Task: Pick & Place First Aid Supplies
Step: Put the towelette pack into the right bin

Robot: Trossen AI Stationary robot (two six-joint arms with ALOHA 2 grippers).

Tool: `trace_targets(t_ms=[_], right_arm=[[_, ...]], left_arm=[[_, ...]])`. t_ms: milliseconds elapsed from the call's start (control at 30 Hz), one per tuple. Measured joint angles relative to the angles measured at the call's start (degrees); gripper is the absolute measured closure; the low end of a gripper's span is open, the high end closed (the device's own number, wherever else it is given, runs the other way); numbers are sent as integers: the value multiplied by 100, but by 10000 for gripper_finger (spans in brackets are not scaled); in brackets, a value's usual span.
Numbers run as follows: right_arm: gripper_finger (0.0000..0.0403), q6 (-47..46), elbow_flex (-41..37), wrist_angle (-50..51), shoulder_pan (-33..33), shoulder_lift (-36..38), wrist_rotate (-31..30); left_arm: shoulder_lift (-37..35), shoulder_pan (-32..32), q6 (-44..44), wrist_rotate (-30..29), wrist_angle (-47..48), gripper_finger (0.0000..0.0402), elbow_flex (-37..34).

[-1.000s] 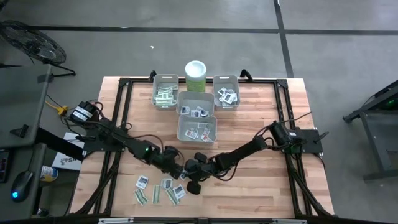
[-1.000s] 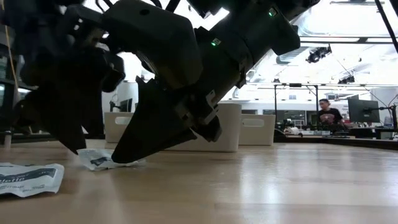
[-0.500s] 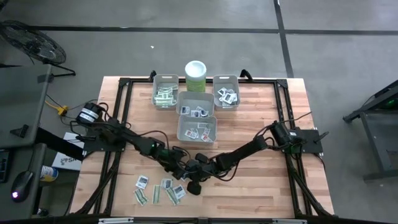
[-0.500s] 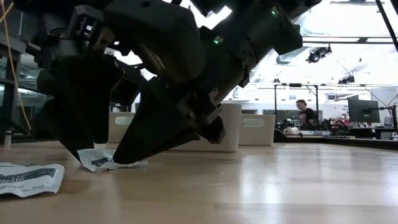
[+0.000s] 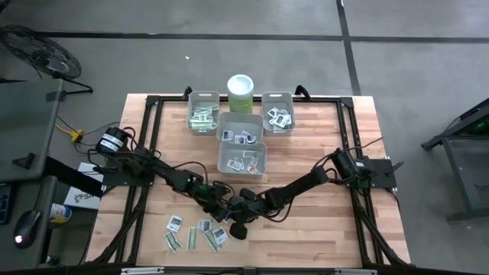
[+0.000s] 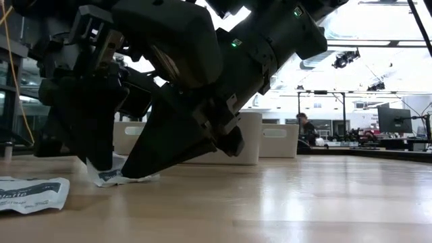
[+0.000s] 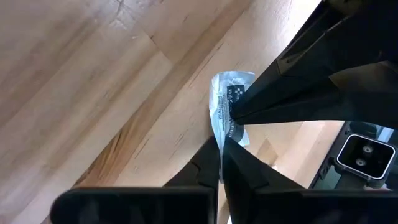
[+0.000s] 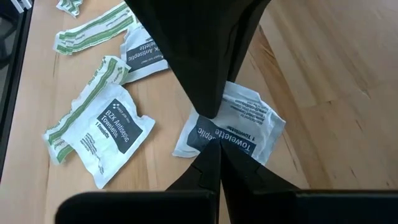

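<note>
Jaws pinch towelette packet beside loose packets.

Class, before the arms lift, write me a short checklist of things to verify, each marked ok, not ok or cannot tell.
1. Left gripper shut on the towelette packet: ok, its fingers pinch the packet's edge.
2. Right gripper shut: ok, tips closed, pressing on the same packet.
3. Only one packet pinched: cannot tell, though no second layer shows.
4. Neighbouring packet clear of the grip: ok, it lies apart.
5. Nearest bin has room: ok, only a few packets inside.
6. Right arm out of the lifting path: not ok, both grippers meet at the packet.
</note>
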State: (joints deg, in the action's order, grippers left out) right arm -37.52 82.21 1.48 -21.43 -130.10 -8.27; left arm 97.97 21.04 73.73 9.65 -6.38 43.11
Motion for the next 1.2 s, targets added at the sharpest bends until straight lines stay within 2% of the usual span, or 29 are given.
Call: trace_targets(t_ms=[167, 267, 567, 700, 800, 933, 1067, 1200], right_arm=[[402, 26, -6, 112, 5, 200, 21], [402, 125, -29, 511, 4, 472, 61], [402, 154, -22, 2820, -20, 1747, -89], [402, -52, -15, 3963, -109, 2413, -414], [402, -231, -16, 4712, -207, 2859, -765], [402, -482, -15, 5194, -284, 3420, -1214], [402, -673, -11, 5232, -304, 3850, -1434], [402, -706, -9, 5093, -300, 4166, -1546]], left_arm=[[-4, 0, -20, -51, 14, 397, 8], [-15, -7, -7, -162, 12, 397, 16], [-22, -9, -24, -327, 30, 400, 15], [-22, -7, -167, -428, -250, 400, 9], [-22, -9, -476, -479, -865, 400, 9], [-33, -9, -973, -862, -1666, 401, 11], [-158, -4, -2096, -1411, -2585, 401, 11], [-358, -4, -3271, -2263, -3245, 401, 11]])
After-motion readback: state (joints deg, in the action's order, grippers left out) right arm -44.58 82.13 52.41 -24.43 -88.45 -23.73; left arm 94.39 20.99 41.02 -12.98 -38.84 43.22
